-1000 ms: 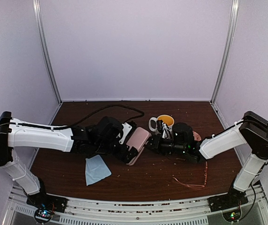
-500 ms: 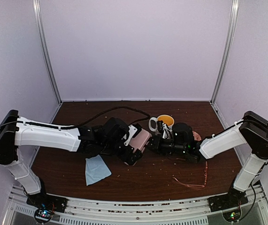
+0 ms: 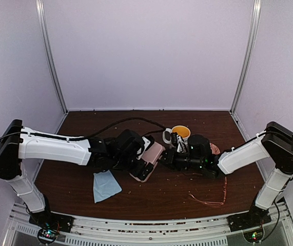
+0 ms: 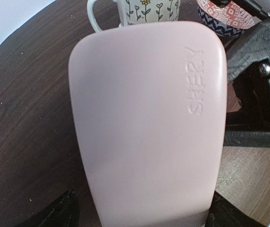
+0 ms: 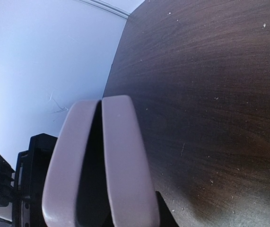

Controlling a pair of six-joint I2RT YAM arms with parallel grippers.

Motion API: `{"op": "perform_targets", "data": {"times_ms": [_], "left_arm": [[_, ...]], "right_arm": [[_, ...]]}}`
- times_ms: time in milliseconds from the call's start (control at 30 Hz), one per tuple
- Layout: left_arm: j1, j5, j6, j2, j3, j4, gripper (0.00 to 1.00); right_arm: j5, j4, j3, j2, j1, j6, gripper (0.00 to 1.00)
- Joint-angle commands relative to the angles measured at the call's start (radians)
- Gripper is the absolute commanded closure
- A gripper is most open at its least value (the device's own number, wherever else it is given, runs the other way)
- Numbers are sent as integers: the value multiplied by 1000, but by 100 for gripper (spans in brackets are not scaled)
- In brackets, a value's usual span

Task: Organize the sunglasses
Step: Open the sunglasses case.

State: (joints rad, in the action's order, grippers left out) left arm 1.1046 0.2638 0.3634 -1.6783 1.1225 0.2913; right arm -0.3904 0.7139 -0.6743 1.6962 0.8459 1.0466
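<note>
The sunglasses lie as thin reddish wire on the table at the front right, away from both grippers. The pink oblong case is at the table's middle, its two shells slightly parted. My right gripper is shut on the case's right end; one dark finger shows beside the shell. My left gripper stands open astride the case's near end, with a finger on either side and a small gap at the left.
A flower-print mug with a yellow inside stands just behind the case. A patterned bowl sits beside it. A light blue cloth lies at the front left. A black cable loops along the back.
My left arm has moved only slightly, and its open gripper still straddles the pink case's near end. The right arm and the sunglasses have not moved.
</note>
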Motion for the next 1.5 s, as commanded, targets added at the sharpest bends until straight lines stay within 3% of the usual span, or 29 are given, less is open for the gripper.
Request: {"op": "perform_targets", "data": {"times_ms": [0, 233, 500, 933, 1200, 1400, 1467], "left_arm": [[-4, 98, -24, 13, 28, 48, 10], [-28, 108, -29, 46, 19, 56, 17], [-73, 125, -33, 74, -2, 63, 18], [-171, 120, -33, 150, -73, 56, 17], [-173, -76, 13, 196, -95, -14, 3], [-173, -207, 78, 224, -145, -85, 3], [-173, -223, 93, 221, -163, -98, 7]], "right_arm": [[13, 13, 6, -19, 4, -35, 100], [32, -75, 7, -49, 7, -102, 100], [5, -130, 1, -63, 11, -161, 100], [-50, -50, 35, -69, 12, -171, 100], [23, -96, 17, -57, 10, -131, 100], [46, -65, 4, -38, 10, -81, 100], [52, -59, 3, -38, 11, -73, 100]]}}
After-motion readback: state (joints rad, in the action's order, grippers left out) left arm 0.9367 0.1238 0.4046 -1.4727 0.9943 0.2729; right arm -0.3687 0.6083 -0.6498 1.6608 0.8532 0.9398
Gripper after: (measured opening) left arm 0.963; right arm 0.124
